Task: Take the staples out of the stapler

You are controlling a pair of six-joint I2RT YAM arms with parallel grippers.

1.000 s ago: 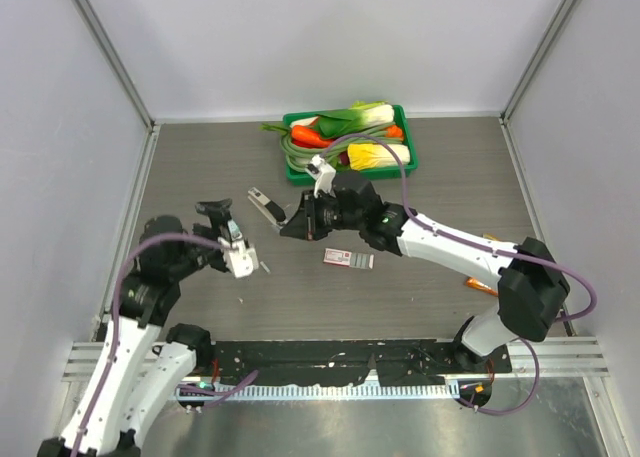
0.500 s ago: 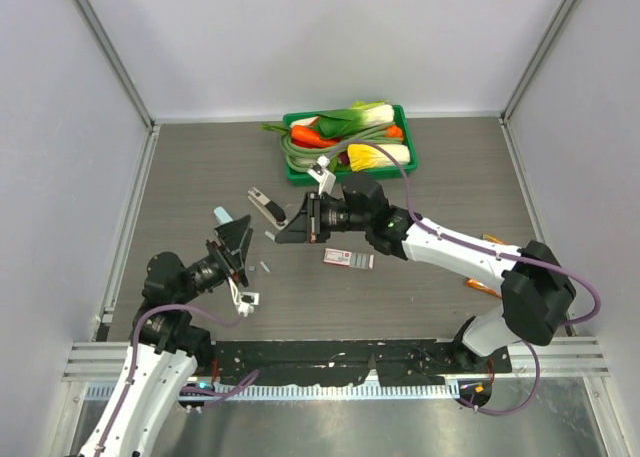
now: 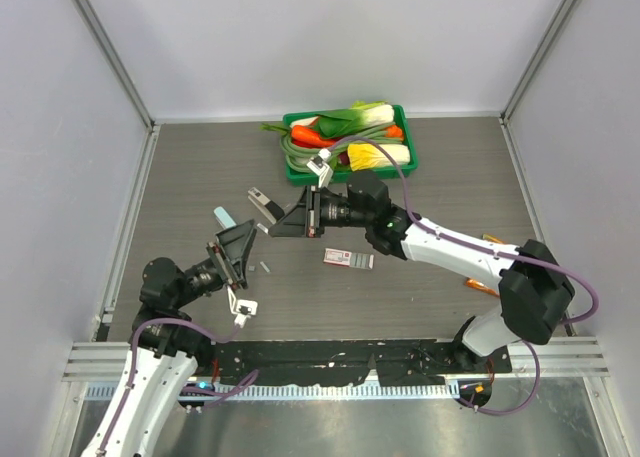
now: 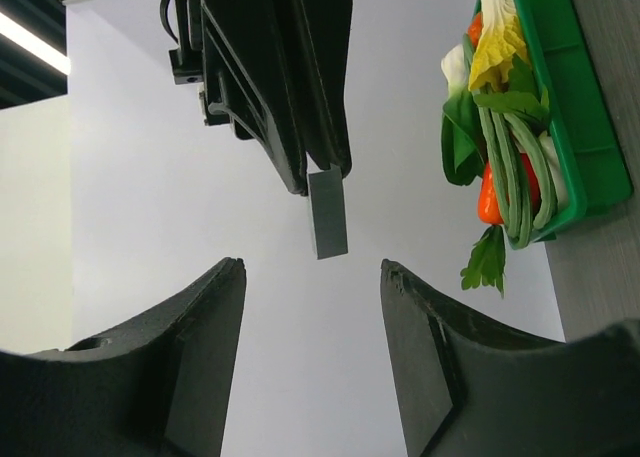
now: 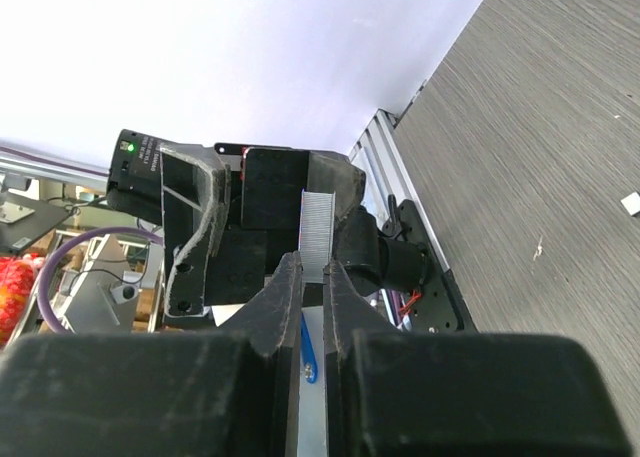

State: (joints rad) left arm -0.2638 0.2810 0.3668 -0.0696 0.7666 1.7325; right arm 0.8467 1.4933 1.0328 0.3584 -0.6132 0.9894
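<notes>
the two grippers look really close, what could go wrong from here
The staples stick far out of the right gripper, pinched only at one end, so the strip could twist or snap apart. The left gripper is open with the strip outside its fingers; released now, it would likely drop. The two grippers face each other closely and may bump.

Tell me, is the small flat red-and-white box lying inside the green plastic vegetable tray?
No, the red-and-white box lies on the bare grey tabletop, well apart from the green tray at the back.
</notes>
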